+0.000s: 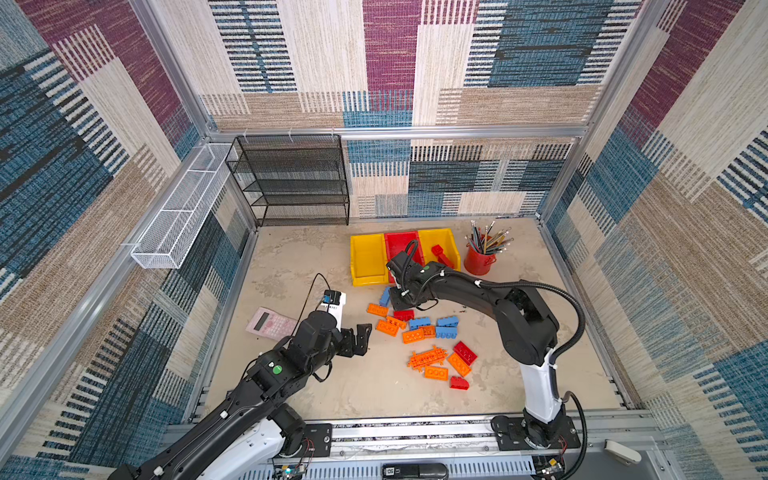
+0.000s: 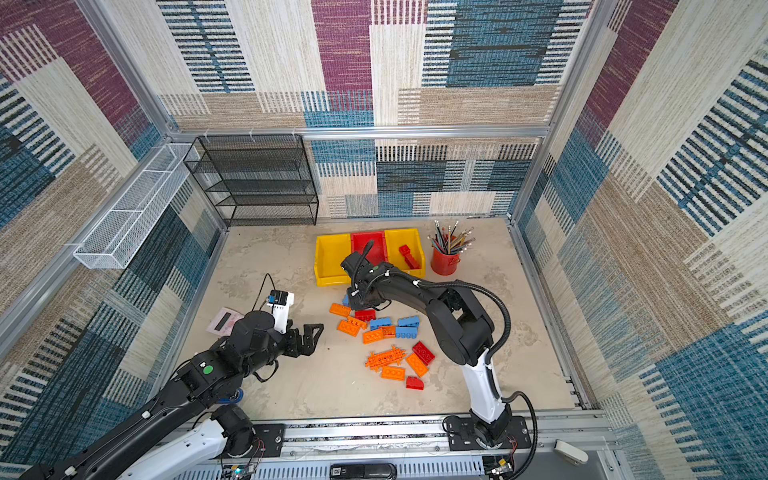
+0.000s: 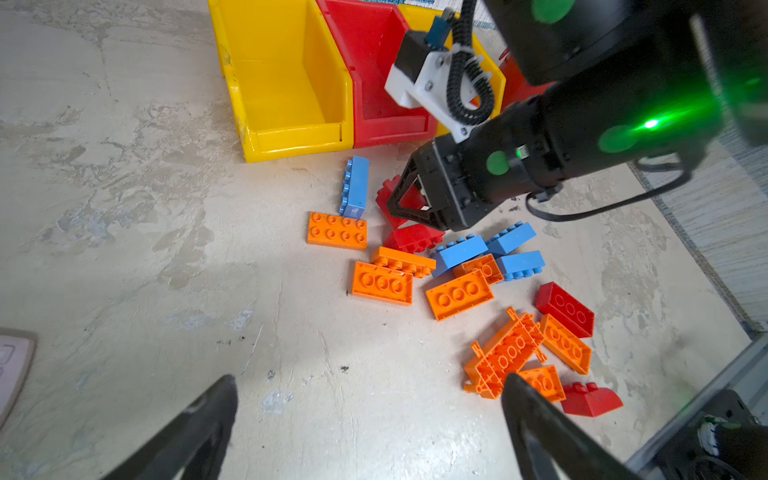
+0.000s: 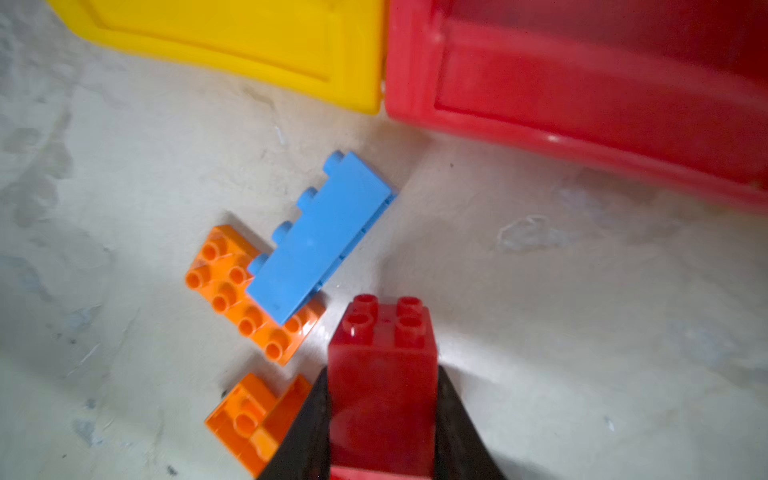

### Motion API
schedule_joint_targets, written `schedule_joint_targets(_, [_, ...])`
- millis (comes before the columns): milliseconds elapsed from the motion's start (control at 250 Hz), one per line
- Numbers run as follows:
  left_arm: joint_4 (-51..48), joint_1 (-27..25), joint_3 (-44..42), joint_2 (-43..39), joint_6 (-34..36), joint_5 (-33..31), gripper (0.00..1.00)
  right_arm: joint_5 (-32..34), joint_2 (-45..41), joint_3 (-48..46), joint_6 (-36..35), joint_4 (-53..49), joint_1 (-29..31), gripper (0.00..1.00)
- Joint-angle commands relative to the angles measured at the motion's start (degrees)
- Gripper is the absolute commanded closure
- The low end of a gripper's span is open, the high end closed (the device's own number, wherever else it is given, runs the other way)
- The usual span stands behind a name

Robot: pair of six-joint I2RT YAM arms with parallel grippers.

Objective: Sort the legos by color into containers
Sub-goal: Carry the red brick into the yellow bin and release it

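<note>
Right end effector (image 4: 382,374) is clamped on a red brick (image 4: 384,328), a finger on each side. Can't tell if it's off the tabletop (image 4: 540,291) yet. Just beside it a blue brick (image 4: 324,237) touches an orange brick (image 4: 232,291), right in front of the yellow bin (image 4: 249,37) and red bin (image 4: 582,83). Left end effector (image 3: 370,390) hangs wide open, holding nothing, near the rest of the legos (image 1: 446,332). Some red pieces (image 1: 440,255) sit in the other yellow bin (image 1: 434,237).
</note>
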Motion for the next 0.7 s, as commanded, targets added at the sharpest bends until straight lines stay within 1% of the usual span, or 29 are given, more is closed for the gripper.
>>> schedule_joint_targets(0, [3.6, 0.0, 2.0, 2.5, 3.3, -0.1, 0.0, 3.9, -3.2, 3.0, -1.2, -3.2, -2.1, 0.74])
schedule_joint_targets(152, [6.4, 0.0, 5.6, 8.4, 6.2, 0.9, 0.0, 4.2, -3.6, 7.7, -4.6, -4.4, -8.6, 0.74])
schedule_joint_targets(240, [8.3, 0.0, 7.8, 12.4, 7.8, 1.8, 0.0, 4.5, -0.6, 12.2, -6.6, -5.4, -12.7, 0.73])
schedule_joint_targets(360, [10.6, 0.1, 11.1, 18.3, 8.8, 3.6, 0.0, 4.2, 4.6, 18.9, -8.8, -6.0, -16.8, 0.73])
schedule_joint_targets(508, [12.8, 0.1, 14.9, 24.1, 9.6, 4.7, 0.0, 2.9, 11.3, 27.4, -9.1, -7.6, -20.5, 0.73])
schedule_joint_targets(608, [12.9, 0.1, 17.5, 27.2, 11.4, 5.2, 0.0, 2.3, 16.4, 34.1, -10.2, -9.9, -21.5, 0.72])
schedule_joint_targets(656, [12.4, 0.2, 18.7, 28.3, 12.4, 5.1, 0.0, 3.1, 19.1, 37.6, -10.6, -11.5, -21.7, 0.7])
schedule_joint_targets(696, [12.0, 0.3, 19.6, 29.1, 13.0, 4.9, 0.0, 3.4, 21.0, 40.5, -11.0, -13.1, -21.8, 0.64])
